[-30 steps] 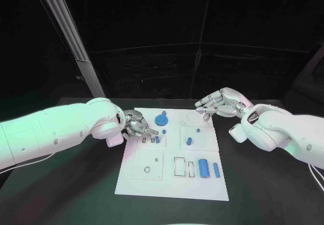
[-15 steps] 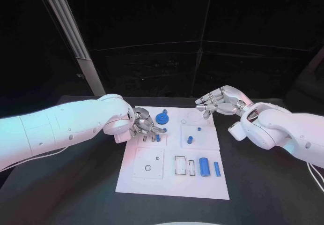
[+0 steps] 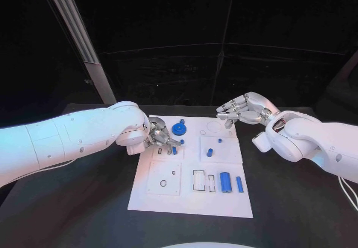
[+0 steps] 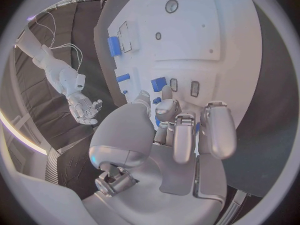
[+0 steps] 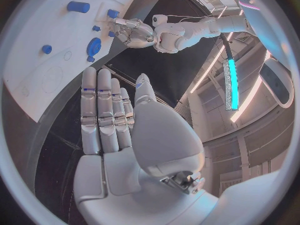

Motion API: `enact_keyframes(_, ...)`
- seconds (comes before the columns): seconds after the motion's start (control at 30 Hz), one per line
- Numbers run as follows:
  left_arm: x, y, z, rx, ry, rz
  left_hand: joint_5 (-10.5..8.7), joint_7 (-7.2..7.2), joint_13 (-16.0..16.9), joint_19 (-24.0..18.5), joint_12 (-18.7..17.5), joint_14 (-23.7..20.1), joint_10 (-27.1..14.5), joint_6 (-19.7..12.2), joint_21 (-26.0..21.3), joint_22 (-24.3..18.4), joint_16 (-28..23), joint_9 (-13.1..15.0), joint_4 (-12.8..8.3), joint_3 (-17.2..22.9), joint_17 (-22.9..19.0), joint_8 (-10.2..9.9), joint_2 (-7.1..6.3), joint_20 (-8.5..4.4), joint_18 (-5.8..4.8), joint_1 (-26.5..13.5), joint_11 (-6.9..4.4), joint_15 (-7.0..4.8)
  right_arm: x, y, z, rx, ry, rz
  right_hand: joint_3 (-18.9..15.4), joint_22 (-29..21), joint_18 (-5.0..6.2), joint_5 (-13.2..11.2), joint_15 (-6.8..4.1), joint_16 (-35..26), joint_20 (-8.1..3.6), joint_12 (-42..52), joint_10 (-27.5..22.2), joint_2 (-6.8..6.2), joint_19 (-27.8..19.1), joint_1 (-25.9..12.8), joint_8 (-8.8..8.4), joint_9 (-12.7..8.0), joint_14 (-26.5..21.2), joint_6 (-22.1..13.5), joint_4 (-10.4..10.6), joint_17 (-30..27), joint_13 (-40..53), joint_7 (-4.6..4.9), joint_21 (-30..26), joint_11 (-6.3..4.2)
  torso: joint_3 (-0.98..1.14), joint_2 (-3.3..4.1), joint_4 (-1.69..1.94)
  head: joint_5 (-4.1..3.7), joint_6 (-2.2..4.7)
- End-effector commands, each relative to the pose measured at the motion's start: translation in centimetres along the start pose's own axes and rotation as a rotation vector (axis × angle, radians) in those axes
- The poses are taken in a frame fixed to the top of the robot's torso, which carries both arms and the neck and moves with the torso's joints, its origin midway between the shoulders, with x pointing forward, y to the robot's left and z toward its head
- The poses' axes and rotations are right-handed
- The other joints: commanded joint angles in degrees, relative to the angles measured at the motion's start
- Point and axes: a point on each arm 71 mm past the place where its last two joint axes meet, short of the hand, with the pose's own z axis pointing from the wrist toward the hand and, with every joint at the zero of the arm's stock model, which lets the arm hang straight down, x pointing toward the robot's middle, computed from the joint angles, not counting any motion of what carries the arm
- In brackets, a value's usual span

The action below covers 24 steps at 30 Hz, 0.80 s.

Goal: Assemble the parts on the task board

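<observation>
While the parts wait: small blue plastic pegs (image 3: pixel 174 150) lie upper centre on white task board (image 3: pixel 190 199)
Left hand (image 3: pixel 158 136): fingers curled above pegs; whether pinching, cannot tell
Right hand (image 3: pixel 240 112): part open, fingers together, empty, upper right
Handling: likely light, stiff, slippery; pinch mid-length

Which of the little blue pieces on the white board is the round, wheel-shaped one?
The blue disc near the board's far edge, just beside the left hand. The other blue pieces are small pegs or straight bars.

left hand (image 3: pixel 159 136) | moved right over the task board (image 3: pixel 190 196), just below the round blue part (image 3: pixel 179 129) (fingers curled)
</observation>
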Motion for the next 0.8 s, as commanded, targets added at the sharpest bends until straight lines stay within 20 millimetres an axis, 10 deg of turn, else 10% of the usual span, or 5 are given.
enact_keyframes(0.03,0.0,-0.2,0.1,-0.013,0.006,0.036,0.28,0.0,0.1,0.35,0.05,5.96,-0.14,-0.32,0.13,0.1,0.17,0.16,-0.11,-0.2,15.08,0.28,0.06,-0.15,-0.88,0.53,-0.1,-0.42,-0.1,0.1,0.1,-0.001,-0.009,0.002,-0.4,-0.08,0.64,0.43,0.31,-0.23,0.12,-0.3,0.15,0.21,0.2,-0.35,-0.33,-0.04,0.09,-0.26,0.04,-0.05,-0.09,0.06,-0.29,0.08,-0.02,-0.04,0.03,-0.1,-0.08)
enact_keyframes(0.8,0.5,-1.4,0.7,-0.022,0.052,0.096,0.35,-0.2,-0.18,0.28,0.01,5.96,-0.25,-0.83,0.2,0.26,0.17,1.64,-0.91,0.71,15.08,1.77,0.64,-0.23,-0.88,2.48,-0.28,-0.55,-0.3,-0.1,0.1,0.013,-0.018,-0.003,-0.73,-0.31,0.61,0.98,0.52,-0.8,0.29,-0.76,-0.22,0.59,-0.07,-0.55,-0.38,-0.05,-0.25,-0.57,0.19,-0.12,-0.17,0.24,-0.71,0.29,0.02,-0.03,0.06,-0.1,-0.73)
